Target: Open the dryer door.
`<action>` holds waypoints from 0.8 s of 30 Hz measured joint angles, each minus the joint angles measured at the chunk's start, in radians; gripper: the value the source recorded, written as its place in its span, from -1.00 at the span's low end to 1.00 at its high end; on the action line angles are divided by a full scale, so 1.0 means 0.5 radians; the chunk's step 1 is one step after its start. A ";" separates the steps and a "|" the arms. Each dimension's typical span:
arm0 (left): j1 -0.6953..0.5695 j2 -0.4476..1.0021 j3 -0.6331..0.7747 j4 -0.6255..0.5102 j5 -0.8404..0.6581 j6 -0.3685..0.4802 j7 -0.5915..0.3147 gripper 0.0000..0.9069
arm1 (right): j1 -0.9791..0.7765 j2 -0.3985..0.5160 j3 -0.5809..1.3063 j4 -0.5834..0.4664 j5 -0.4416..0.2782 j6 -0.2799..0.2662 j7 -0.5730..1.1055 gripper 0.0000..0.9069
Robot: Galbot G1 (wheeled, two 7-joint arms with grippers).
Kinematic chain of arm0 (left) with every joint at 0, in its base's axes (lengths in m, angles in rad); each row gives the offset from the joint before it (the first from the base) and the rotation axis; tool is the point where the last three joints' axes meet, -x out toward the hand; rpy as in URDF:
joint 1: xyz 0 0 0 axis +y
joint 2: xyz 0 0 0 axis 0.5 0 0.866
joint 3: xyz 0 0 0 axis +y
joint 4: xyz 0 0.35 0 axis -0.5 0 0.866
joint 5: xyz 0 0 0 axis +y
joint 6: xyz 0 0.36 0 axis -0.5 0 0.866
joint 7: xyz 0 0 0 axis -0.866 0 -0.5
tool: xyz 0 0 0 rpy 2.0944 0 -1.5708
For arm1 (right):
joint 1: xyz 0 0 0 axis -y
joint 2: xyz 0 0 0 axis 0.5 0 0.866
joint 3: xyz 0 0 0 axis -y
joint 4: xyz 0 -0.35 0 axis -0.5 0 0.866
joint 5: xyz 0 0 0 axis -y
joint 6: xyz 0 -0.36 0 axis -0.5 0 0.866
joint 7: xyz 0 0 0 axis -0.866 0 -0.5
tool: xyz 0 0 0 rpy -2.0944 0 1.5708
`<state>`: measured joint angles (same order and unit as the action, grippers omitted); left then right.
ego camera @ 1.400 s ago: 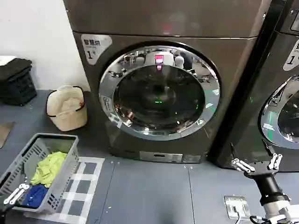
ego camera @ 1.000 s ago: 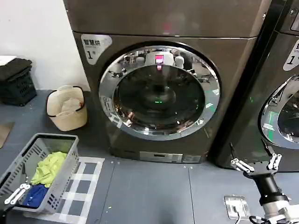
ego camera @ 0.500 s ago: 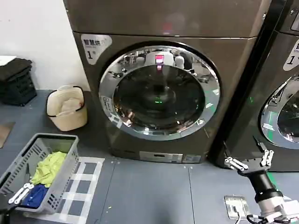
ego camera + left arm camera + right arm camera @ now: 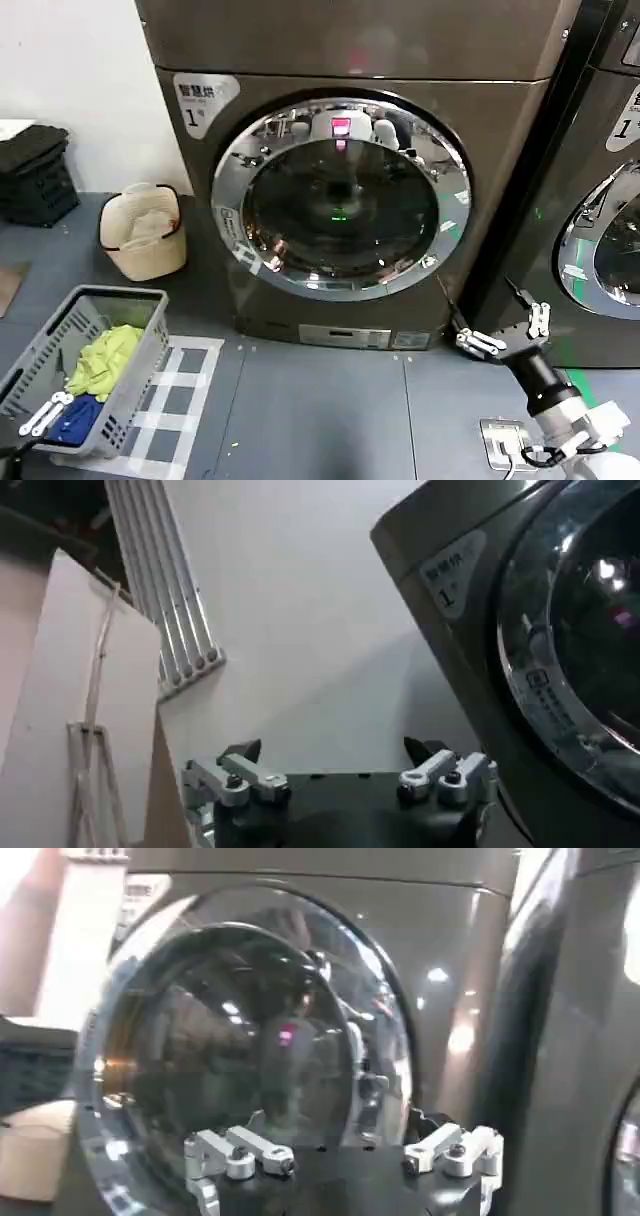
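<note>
We note the dryer first: a big dark-bronze machine filling the middle of the head view, standing on the grey floor. Its neighbour, a similar machine, stands just to our right.

The dryer door sits flush in the front panel, chrome rim unbroken all round, so we judge it shut and the task not yet begun in effect. In the right wrist view the door looms ahead, its far rim edge close to the panel seam.

Lesser things on our left: a grey laundry basket with yellow-green and blue cloth, a cream bucket near the wall, a checked mat.

The right end effector is low, in front of the gap between the two machines, fingers spread wide and grasping nothing. The door lies up and to the left of it; the rim's right edge is the nearest part (we cannot make out a handle or latch there). The door's plane faces us squarely, so we judge the next move is a reach up-left to that right rim.

The left end effector rests by the basket, well apart from the door, also released. The right arm is plainly nearer.
</note>
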<state>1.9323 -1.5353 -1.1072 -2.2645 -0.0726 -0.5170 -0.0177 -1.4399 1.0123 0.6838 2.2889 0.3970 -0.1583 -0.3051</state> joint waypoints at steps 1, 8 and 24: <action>0.000 0.000 0.000 0.000 0.000 0.000 0.000 1.00 | 0.024 -0.019 -0.021 -0.009 0.028 -0.010 -0.002 1.00; 0.000 -0.001 0.001 -0.006 0.003 0.002 0.002 1.00 | 0.196 -0.149 -0.181 -0.084 0.120 -0.063 -0.005 1.00; -0.005 -0.006 0.007 -0.009 0.017 0.007 0.009 1.00 | 0.515 -0.326 -0.556 -0.199 0.297 -0.244 0.082 1.00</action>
<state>1.9299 -1.5381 -1.1039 -2.2690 -0.0641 -0.5133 -0.0130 -1.1826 0.8493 0.4059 2.1895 0.5454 -0.2805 -0.2638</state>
